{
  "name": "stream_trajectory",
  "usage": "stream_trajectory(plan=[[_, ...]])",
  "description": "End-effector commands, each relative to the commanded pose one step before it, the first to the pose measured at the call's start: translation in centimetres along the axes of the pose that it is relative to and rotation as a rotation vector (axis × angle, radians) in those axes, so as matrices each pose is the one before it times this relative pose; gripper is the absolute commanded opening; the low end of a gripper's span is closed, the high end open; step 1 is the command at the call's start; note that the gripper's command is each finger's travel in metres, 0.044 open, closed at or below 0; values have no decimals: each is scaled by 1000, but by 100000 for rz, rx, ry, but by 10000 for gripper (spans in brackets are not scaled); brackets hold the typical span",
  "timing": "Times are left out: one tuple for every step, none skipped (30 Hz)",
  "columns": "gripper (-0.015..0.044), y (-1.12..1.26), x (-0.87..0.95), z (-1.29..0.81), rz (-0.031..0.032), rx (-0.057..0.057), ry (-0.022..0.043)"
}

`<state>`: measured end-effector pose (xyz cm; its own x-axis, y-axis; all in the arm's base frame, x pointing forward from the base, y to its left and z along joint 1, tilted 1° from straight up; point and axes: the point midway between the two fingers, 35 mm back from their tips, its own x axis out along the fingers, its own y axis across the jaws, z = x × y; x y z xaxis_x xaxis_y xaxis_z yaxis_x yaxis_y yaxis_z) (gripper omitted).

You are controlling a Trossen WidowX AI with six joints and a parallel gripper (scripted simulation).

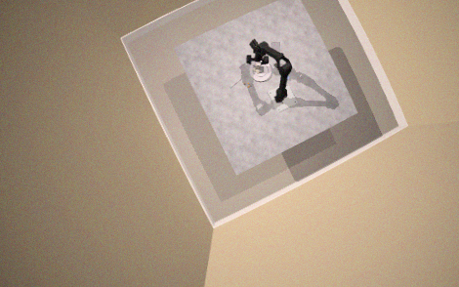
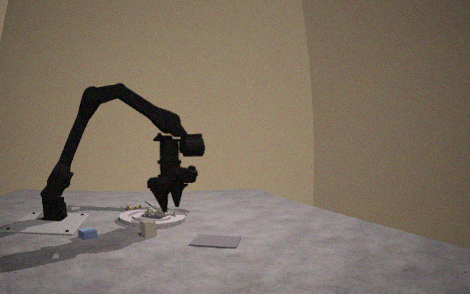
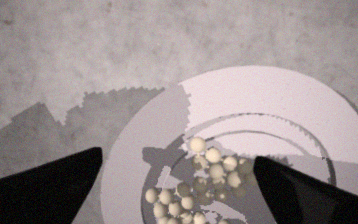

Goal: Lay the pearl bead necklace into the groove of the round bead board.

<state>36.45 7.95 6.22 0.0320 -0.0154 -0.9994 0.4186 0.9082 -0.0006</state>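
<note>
The pearl bead necklace point(image 3: 210, 182) is seen bunched in a loose heap on the round bead board point(image 3: 280, 100), and the gripper point(image 3: 179, 175) is spread wide above it with nothing between the fingers — released! In the wrist view the 2 dark fingertips are parked at the lower left and lower right corners, with the cream beads piled between them, over the board's inner rings and groove lines rather than strung along a groove. Part of the board is covered by jagged shadow on its left side.

From the exterior view, the gripper point(image 2: 170, 197) is held just above the white board point(image 2: 131, 216), pointing down. A small tan block point(image 2: 148, 228) is set just near the board's front edge, a blue block point(image 2: 87, 233) further left beside the arm's base plate point(image 2: 72, 227), and a flat grey square point(image 2: 215, 241) to the right on the mottled grey table point(image 2: 325, 255).
</note>
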Motion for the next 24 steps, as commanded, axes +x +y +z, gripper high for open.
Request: stream_trajectory(plan=[[440, -15, -61, -36, -7, 315, 98], [440, 0, 0, 0, 0, 0, 0], [440, 0, 0, 0, 0, 0, 0], [440, 0, 0, 0, 0, 0, 0], [440, 0, 0, 0, 0, 0, 0], [440, 0, 0, 0, 0, 0, 0], [440, 0, 0, 0, 0, 0, 0], [440, 0, 0, 0, 0, 0, 0], [440, 0, 0, 0, 0, 0, 0], [440, 0, 0, 0, 0, 0, 0], [440, 0, 0, 0, 0, 0, 0], [440, 0, 0, 0, 0, 0, 0], [414, -24, -61, 16, -2, -1314, -2], [387, -73, -183, 45, -6, -3941, -5], [361, -126, -305, 68, -11, -6568, -8], [335, -172, -397, 72, -16, -8532, -8], [309, -182, -402, 52, -17, -8642, -6], [282, -188, -403, 30, -18, -8642, -4], [256, -189, -398, 8, -18, -8532, -1], [230, -146, -306, -11, -14, -6568, 1], [204, -87, -184, -14, -9, -3941, 1], [177, -29, -61, -6, -3, -1314, 1], [151, 0, 0, 0, 0, 0, 0], [125, 0, 0, 0, 0, 0, 0]])
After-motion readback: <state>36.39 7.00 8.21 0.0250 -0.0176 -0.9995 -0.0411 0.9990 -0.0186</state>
